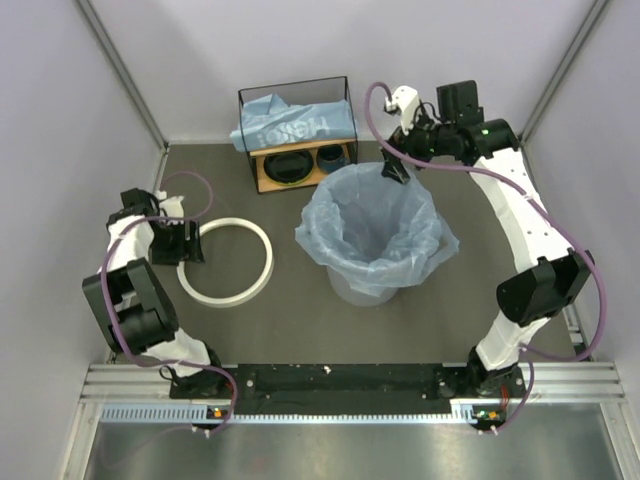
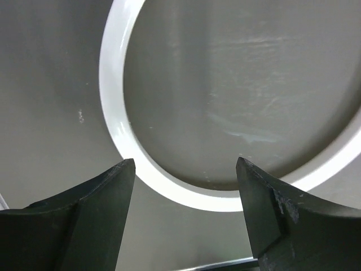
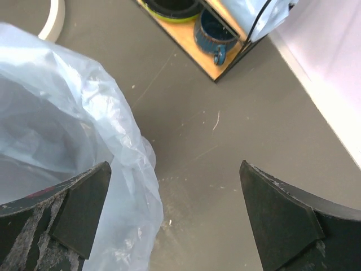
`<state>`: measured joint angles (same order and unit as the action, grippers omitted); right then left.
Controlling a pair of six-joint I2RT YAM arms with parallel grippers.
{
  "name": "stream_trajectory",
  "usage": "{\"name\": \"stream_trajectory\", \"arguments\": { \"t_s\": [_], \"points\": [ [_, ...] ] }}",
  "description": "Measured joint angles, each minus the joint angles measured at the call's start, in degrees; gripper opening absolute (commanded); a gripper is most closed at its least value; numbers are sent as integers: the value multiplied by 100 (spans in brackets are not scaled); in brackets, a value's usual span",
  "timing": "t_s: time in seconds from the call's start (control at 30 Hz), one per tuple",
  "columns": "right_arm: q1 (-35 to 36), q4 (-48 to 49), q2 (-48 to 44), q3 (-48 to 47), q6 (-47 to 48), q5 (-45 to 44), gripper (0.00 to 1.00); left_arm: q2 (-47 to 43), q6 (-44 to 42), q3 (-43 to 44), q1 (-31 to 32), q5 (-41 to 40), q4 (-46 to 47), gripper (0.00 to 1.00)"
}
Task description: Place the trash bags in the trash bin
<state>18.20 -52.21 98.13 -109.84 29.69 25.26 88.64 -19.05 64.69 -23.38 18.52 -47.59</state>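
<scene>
While the white ring (image 2: pixel 111 101) lies near the bench's (image 1: pixel 450 330) left edge, the left fingers (image 2: pixel 107 192) are held spread and empty above it, seemingly for a pickup. One trash bag (image 1: pixel 330 225) is draped lining the trash bin (image 1: pixel 350 290). At its far rim the right fingers (image 3: pixel 276 209) are released, crowded by the shelf (image 1: pixel 300 185) bearing a second bag (image 1: pixel 290 125).

The bag (image 1: pixel 375 225) lining the bin (image 1: pixel 352 291) is a see-through pale blue, and the second bag (image 1: pixel 290 122) is the same blue with white lettering. That bin looks milky grey-white. Plain white ring (image 1: pixel 225 262), dark grey table (image 1: pixel 300 330). Black wire and orangey wood on the shelf (image 3: pixel 186 48), deep blue cup (image 3: pixel 213 35), black bowl (image 3: pixel 172 7) with a yellow-green rim.
</scene>
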Motion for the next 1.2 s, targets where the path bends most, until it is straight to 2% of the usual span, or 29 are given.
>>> {"name": "stream_trajectory", "arguments": {
  "t_s": [0.27, 0.43, 0.53, 0.63, 0.67, 0.73, 0.77, 0.87, 1.0, 1.03, 1.2],
  "points": [
    [-35, 35, -236, -177, -352, 87, 99, 516, -83, -310, 0, -796, 658, 74],
    [-46, 33, -520, 313, -382, 9, 98, 581, -61, -334, -2, -975, 890, 71],
    [-120, 35, -542, 673, -382, -35, 97, 581, -63, -470, -4, -1056, 1032, 65],
    [-203, 20, -542, 1067, -376, -90, 96, 621, -57, -629, -4, -1071, 1095, 52],
    [-221, 13, -540, 1143, -376, -103, 96, 645, -52, -680, -7, -1067, 1113, 45],
    [-225, -26, -540, 1252, -378, -116, 97, 678, -44, -750, -7, -1062, 1134, 37],
    [-227, -33, -540, 1266, -378, -116, 97, 678, -50, -774, -4, -1060, 1143, 29],
    [-225, -13, -540, 1261, -396, -103, 99, 678, -15, -780, -4, -1034, 1200, 20],
    [-225, -26, -544, 1178, -490, -7, 99, 671, -15, -780, -4, -979, 1224, 3],
    [-225, -24, -551, 1123, -544, 24, 99, 662, -48, -780, -4, -977, 1204, 0],
    [-225, 7, -769, 960, -863, 160, 99, 498, 2, -778, -7, -922, 1095, 0]
  ]
}}
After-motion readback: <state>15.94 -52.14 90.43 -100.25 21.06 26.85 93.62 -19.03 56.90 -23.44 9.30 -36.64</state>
